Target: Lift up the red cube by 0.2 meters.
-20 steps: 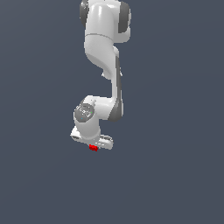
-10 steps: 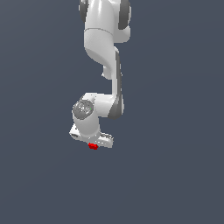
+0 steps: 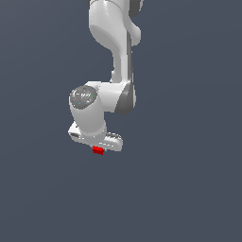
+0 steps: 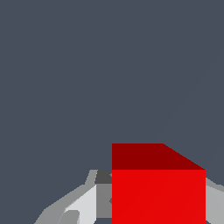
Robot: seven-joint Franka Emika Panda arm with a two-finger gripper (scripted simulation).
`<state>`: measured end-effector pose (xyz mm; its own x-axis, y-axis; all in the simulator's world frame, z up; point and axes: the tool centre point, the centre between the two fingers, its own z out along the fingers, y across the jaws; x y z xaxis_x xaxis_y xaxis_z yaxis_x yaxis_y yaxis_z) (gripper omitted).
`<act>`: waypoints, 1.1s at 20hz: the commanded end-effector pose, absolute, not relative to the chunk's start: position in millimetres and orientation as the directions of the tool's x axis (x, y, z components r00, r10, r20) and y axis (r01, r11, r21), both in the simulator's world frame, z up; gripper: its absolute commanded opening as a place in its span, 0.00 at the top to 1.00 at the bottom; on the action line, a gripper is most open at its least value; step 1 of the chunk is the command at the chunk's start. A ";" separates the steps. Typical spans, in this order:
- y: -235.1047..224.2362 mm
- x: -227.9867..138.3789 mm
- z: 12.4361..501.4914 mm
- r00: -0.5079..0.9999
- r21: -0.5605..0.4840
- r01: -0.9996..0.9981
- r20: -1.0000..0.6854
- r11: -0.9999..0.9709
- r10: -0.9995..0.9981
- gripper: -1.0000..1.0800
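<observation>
The red cube is a tiny bright red block that sits right under the white hand of the arm in the exterior view. My gripper points down and is shut on it; the fingers themselves are hidden behind the hand and cube there. In the wrist view the cube fills the space between the two grey fingers, one on each side of it, with plain dark ground far behind it.
The white arm rises from the hand to the top of the exterior view. Everything around it is flat, plain dark grey-blue ground.
The hand has moved upward in the exterior view, and the red cube has risen with it, staying under the hand.
</observation>
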<state>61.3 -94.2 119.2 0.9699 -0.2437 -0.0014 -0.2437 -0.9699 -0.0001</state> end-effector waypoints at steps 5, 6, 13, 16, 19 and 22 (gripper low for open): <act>-94.5 61.3 183.9 0.970 0.000 -0.244 0.000 -0.970 -0.244 1.00; -94.5 61.5 192.0 0.970 0.000 -0.244 0.000 -0.970 -0.244 1.00; -94.8 63.0 228.3 0.970 0.000 -0.244 0.000 -0.970 -0.244 1.00; -94.9 63.6 233.5 0.970 0.000 -0.244 0.000 -0.970 -0.244 1.00; -95.0 64.2 232.8 0.970 0.000 -0.244 0.000 -0.970 -0.244 1.00; -95.0 64.6 230.0 0.970 0.000 -0.244 0.000 -0.970 -0.244 1.00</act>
